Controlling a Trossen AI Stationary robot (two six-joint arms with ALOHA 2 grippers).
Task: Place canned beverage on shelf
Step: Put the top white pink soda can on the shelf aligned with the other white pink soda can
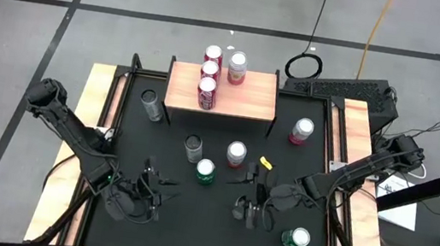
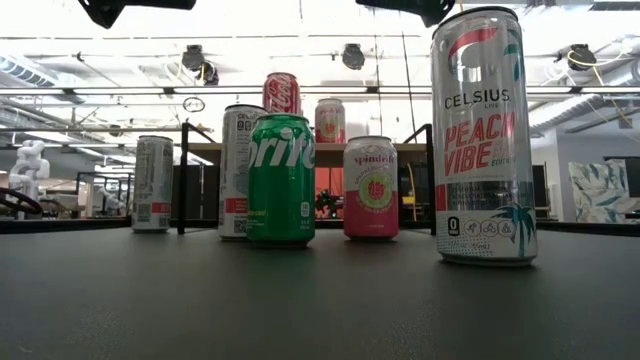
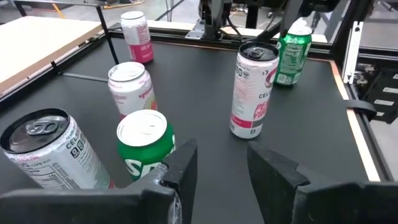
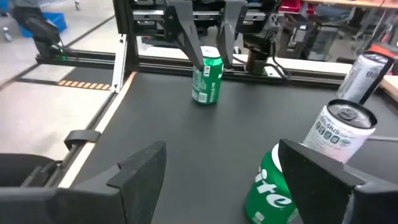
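Observation:
The wood-topped shelf (image 1: 249,101) stands at the mat's far edge. Three red cans (image 1: 209,71) in a row and a pink can (image 1: 236,67) stand upright on it. More cans stand upright on the black mat: a Sprite (image 1: 205,171), a Spindrift (image 1: 235,154), a white Celsius (image 1: 192,147) and a tall Peach Vibe (image 2: 485,135). My left gripper (image 3: 221,155) hovers open to the left of the Sprite, with only mat between its fingers. My right gripper (image 4: 217,165) hovers open to the Sprite's right, facing the left gripper, over the Peach Vibe.
A grey can (image 1: 152,105) stands at the far left and a pink can (image 1: 302,131) at the far right. A green can (image 1: 299,239) stands near the right front corner. Another green can (image 4: 207,79) stands below the left arm. A small yellow object (image 1: 265,161) is on my right gripper.

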